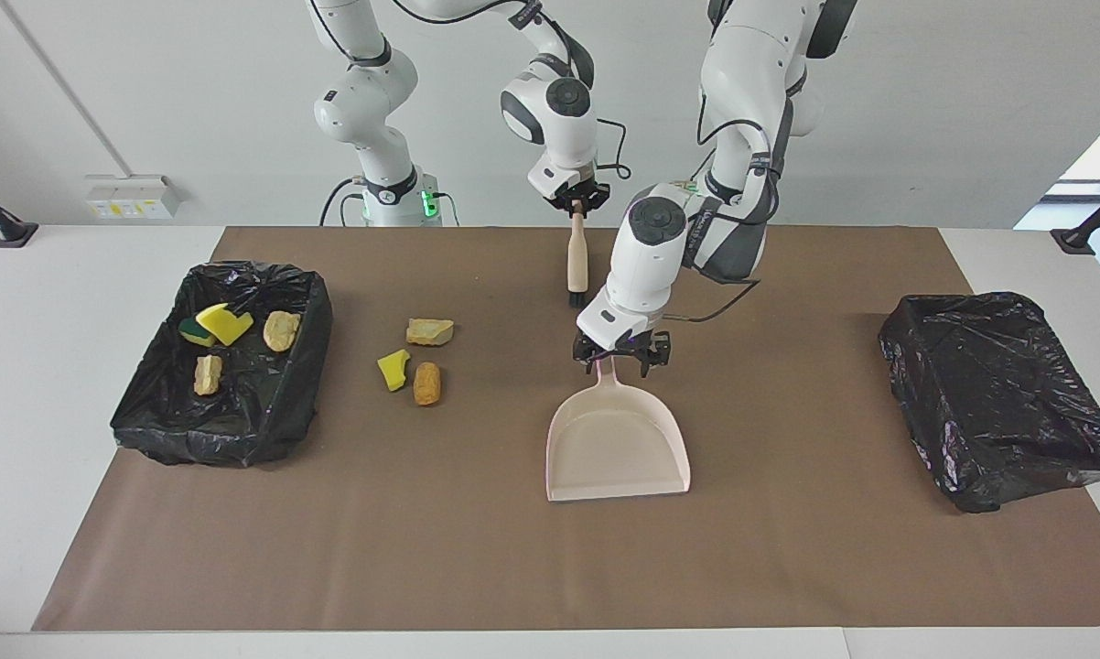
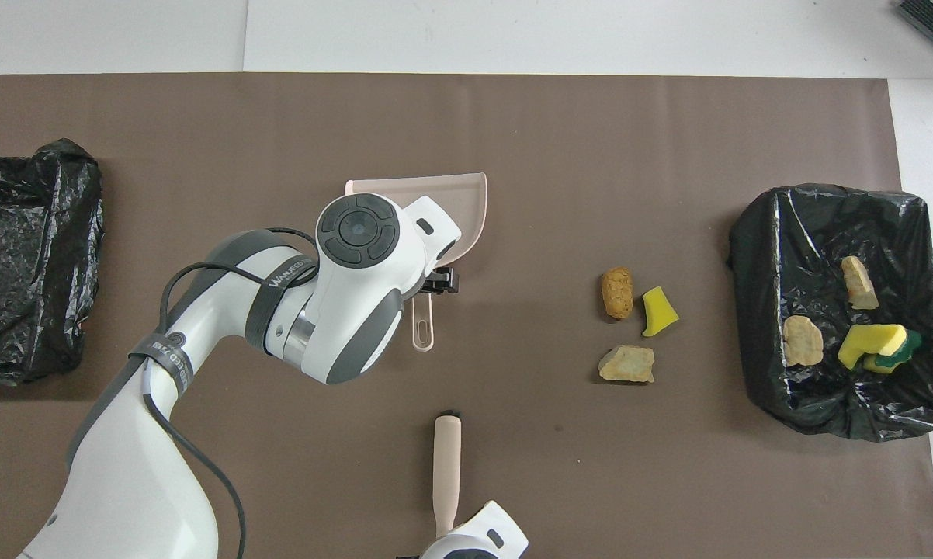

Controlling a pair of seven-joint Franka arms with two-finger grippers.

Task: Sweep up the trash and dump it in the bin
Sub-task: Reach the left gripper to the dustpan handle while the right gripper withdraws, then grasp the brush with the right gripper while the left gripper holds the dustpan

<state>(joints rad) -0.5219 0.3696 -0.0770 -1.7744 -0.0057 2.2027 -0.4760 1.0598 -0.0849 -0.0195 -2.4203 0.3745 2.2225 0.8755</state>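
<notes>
The left tool (image 1: 620, 353) is held low over the handle of the pale pink dustpan (image 1: 616, 444), jaws spread wide and nothing gripped yet; contact with the handle cannot be told. The pan is judged light, stiff and apt to skate on the brown mat (image 1: 788, 567), so the thin handle directly under this tool is the place to be taken. Close by, the right tool (image 1: 579, 199) is clamped on the top end of the brush (image 1: 576, 261), which lies on the mat, bristles toward the dustpan.

Out from both tools, toward the right arm's end of the table (image 1: 102, 256), three loose pieces of trash are found together: a tan chunk (image 1: 429, 331), a yellow sponge scrap (image 1: 393, 369) and an orange chunk (image 1: 427, 383). They are reckoned light and soft, likely to roll or bounce if struck hard, so they are better pushed low than pinched.

Farther that way, four more pieces are seen inside the lined bin (image 1: 239, 439). Open mat is left between pan and scraps. A second lined bin (image 1: 998, 458) sits well apart at the left arm's end.
</notes>
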